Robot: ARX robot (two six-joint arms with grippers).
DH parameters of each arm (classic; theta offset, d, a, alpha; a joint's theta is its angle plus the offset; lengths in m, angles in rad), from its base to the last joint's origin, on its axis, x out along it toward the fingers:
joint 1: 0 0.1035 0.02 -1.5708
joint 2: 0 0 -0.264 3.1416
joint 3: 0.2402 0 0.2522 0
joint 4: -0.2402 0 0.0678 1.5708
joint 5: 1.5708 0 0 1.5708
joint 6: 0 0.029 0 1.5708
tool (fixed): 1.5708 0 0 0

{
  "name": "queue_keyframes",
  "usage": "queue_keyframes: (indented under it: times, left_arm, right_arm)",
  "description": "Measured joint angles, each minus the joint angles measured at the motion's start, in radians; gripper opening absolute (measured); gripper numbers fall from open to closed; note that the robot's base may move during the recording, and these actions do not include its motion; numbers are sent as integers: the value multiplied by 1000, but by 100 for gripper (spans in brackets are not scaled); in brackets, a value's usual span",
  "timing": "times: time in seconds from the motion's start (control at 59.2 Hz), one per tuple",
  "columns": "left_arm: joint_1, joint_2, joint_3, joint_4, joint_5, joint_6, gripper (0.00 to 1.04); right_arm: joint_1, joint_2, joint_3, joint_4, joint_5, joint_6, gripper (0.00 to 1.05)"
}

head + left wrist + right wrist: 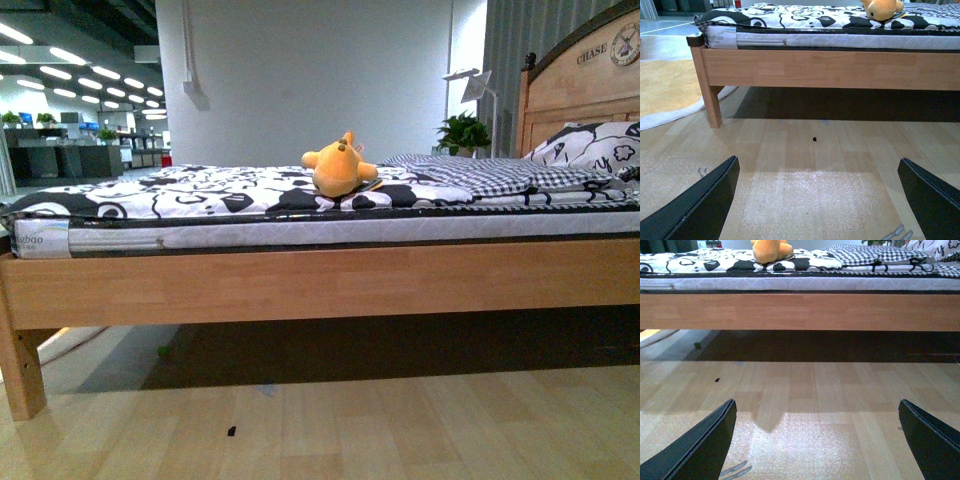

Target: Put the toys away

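One long bed (320,280) fills most of my front view: a low bed frame of pale wood, side-on to me, with a thin white mattress (300,233) on its rail. A carved headboard (580,90) rises at its right end. Below and in front of it lies a light wooden floor (400,420), and my left wrist view shows a pale rug (665,90) on that floor beside the frame's corner leg.

A black-and-white patterned cover (200,190) is spread over the mattress. A folded checked blanket (480,175) lies on it toward the headboard, and a patterned pillow (590,145) leans against the headboard.

My left end effector (818,161) hangs low over the floor, facing the frame, with its two dark fingers (700,205) spread wide and only floorboards between them. My right end effector (816,402) is likewise wide apart above the floor, well short of the frame.

The yellow-orange plush toy (340,167) sits on top of the cover, about midway along the bed and just beside the near end of the checked blanket. Both wrist views catch it up on the bed, well apart from either end effector.

A potted plant (462,132) stands behind the bed near the headboard. A small black speck (232,431) lies on the floor in front.
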Motion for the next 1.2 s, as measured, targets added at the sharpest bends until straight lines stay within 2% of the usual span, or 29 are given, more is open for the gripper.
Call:
queue_keyframes:
  times: [1.2]
  left_arm:
    - [0,0,0,0,0,0,98]
  right_arm:
    - [0,0,0,0,0,0,98]
